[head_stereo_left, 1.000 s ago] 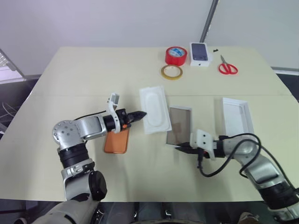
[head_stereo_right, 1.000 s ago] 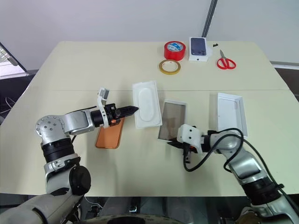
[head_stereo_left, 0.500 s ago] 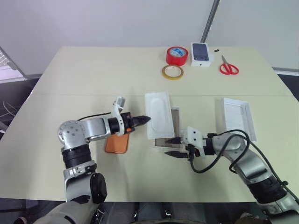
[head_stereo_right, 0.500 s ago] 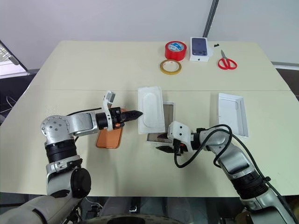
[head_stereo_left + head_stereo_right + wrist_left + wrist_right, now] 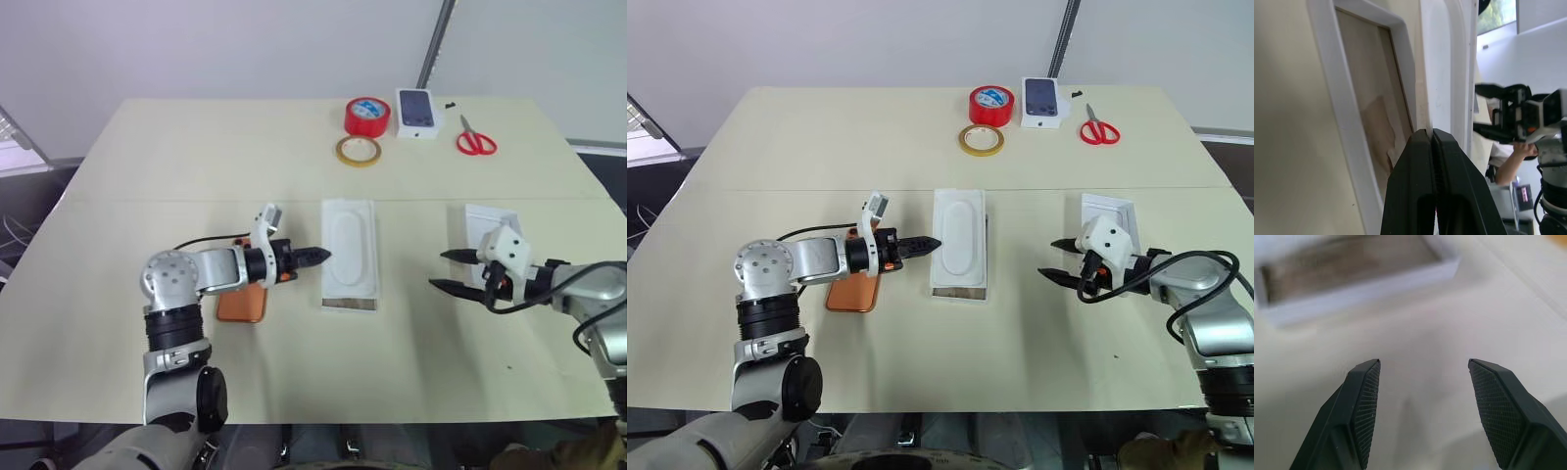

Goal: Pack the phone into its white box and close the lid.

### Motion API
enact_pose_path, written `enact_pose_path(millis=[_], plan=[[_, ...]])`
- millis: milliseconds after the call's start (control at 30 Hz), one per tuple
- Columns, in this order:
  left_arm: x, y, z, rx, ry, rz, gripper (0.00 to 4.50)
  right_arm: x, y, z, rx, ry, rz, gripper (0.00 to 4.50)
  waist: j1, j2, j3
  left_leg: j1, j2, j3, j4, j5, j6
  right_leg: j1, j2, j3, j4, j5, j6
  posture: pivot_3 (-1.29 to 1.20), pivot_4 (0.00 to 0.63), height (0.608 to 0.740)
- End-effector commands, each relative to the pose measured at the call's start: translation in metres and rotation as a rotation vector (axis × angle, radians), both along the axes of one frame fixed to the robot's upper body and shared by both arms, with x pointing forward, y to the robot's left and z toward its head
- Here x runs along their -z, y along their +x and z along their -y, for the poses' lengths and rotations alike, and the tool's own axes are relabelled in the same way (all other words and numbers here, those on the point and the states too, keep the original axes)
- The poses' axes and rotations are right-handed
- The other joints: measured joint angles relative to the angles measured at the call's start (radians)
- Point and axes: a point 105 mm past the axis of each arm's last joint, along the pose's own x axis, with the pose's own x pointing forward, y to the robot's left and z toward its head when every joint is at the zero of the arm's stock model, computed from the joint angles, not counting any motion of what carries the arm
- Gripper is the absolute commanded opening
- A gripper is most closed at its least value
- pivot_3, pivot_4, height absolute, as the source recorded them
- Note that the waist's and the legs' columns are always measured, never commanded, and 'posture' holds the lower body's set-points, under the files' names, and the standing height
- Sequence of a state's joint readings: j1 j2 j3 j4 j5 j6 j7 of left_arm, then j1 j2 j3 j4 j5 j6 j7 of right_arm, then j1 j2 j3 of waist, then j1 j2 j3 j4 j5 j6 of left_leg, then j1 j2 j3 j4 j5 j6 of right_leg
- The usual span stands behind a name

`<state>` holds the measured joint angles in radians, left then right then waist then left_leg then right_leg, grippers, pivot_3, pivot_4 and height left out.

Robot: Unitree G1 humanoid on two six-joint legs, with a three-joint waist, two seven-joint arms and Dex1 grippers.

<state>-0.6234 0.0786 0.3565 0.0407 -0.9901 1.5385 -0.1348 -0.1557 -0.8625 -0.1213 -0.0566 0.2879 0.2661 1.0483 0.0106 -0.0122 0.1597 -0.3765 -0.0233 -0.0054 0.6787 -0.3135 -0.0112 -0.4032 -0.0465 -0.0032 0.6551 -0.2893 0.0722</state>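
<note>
The copper-orange phone (image 5: 242, 304) lies back up on the table, under my left forearm. The white box lies in two parts. Its brown-lined part (image 5: 348, 304) sits mid-table with a white moulded tray (image 5: 349, 250) on top. The other part, shallow and plain white (image 5: 478, 219), lies to the right. My left gripper (image 5: 321, 258) is shut on the tray's left edge (image 5: 1426, 88). My right gripper (image 5: 438, 270) hovers open with nothing between its fingers, between the two box parts and in front of the plain white one.
At the table's far side stand a red tape roll (image 5: 367, 117), a yellow tape ring (image 5: 360, 151), a small box printed with a dark phone picture (image 5: 417, 110) and red scissors (image 5: 477, 136). A seam runs across the table's middle.
My right gripper opened, let go of the brown-lined part's near corner and swung away to the right. That part now lies under the tray. My left gripper moved right with the tray.
</note>
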Motion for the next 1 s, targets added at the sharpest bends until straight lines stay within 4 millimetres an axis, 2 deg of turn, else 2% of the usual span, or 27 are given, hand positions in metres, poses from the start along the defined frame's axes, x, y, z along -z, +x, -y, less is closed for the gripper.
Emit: enact_pose_path(millis=[33,100,200,300,333,433,567,667,800,833,1000], plan=[[0.001,0.0,0.0,0.003,0.023,0.017,0.3,-0.01,0.0,-0.01,-0.023,0.026,0.056,3.03,0.002,0.0,0.0,0.0,0.0,0.0,0.0,0.0,0.0,0.0,0.0,0.0,0.0,0.0,0.0,0.0,0.15,0.74],[0.001,-0.001,0.001,0.013,0.025,0.023,0.88,-0.012,0.001,-0.012,-0.024,0.037,0.065,3.05,0.002,0.0,0.0,0.0,0.0,0.0,0.0,0.0,0.0,0.0,0.0,0.0,0.0,0.0,0.0,0.0,0.15,0.74],[-0.001,0.001,-0.001,0.001,0.033,0.04,2.34,-0.013,0.004,-0.014,-0.025,0.037,0.083,3.05,0.002,0.0,0.0,0.0,0.0,0.0,0.0,0.0,0.0,0.0,0.0,0.0,0.0,0.0,0.0,0.0,0.15,0.74],[-0.009,0.006,-0.004,-0.016,0.034,0.094,3.78,-0.025,0.011,-0.026,-0.028,0.105,0.146,3.05,-0.002,0.0,0.0,0.0,0.0,0.0,0.0,0.0,0.0,0.0,0.0,0.0,0.0,0.0,0.0,0.0,0.15,0.74],[-0.018,0.008,-0.005,-0.03,0.003,0.134,3.78,-0.029,0.014,-0.032,-0.027,0.131,0.172,3.05,-0.003,0.0,0.0,0.0,0.0,0.0,0.0,0.0,0.0,0.0,0.0,0.0,0.0,0.0,0.0,0.0,0.15,0.74],[-0.025,0.007,-0.013,-0.026,0.027,0.18,3.78,-0.031,0.016,-0.053,-0.063,0.201,0.179,3.05,-0.004,0.0,0.0,0.0,0.0,0.0,0.0,0.0,-0.001,0.0,0.0,0.0,0.0,0.0,0.0,0.0,0.15,0.74],[-0.046,0.023,-0.04,-0.167,0.074,0.401,3.78,-0.034,0.022,-0.088,-0.101,0.268,0.227,3.05,-0.006,0.0,0.0,0.0,0.0,0.0,-0.001,0.0,-0.001,-0.001,0.0,0.0,0.0,0.0,0.0,0.0,0.15,0.74],[-0.041,0.032,-0.065,-0.216,0.28,0.579,3.83,-0.014,0.019,-0.111,-0.162,0.175,0.225,2.24,-0.006,0.001,0.0,0.0,0.0,0.0,-0.001,0.001,-0.001,-0.002,0.0,0.0,0.0,0.0,0.0,0.0,0.15,0.74],[-0.046,0.033,-0.089,-0.219,0.428,0.853,3.83,0.0,0.031,-0.115,-0.137,0.116,0.213,0.22,-0.004,0.002,0.001,-0.001,0.0,0.0,-0.002,0.0,-0.001,-0.002,-0.001,0.0,-0.002,0.0,-0.001,0.0,0.15,0.74],[-0.041,0.029,-0.094,-0.181,0.435,0.852,3.83,0.003,0.032,-0.117,-0.156,0.083,0.214,0.04,0.0,0.002,0.001,-0.001,0.0,0.0,-0.002,0.0,-0.001,-0.002,-0.001,0.0,-0.002,0.0,-0.001,0.0,0.15,0.74],[-0.034,0.022,-0.118,-0.171,0.432,0.859,3.83,0.007,0.033,-0.123,-0.228,0.021,0.214,0.04,0.0,0.002,0.001,-0.004,0.0,0.0,-0.002,-0.003,0.006,-0.005,-0.002,0.0,-0.003,0.0,-0.001,0.0,0.15,0.74]])
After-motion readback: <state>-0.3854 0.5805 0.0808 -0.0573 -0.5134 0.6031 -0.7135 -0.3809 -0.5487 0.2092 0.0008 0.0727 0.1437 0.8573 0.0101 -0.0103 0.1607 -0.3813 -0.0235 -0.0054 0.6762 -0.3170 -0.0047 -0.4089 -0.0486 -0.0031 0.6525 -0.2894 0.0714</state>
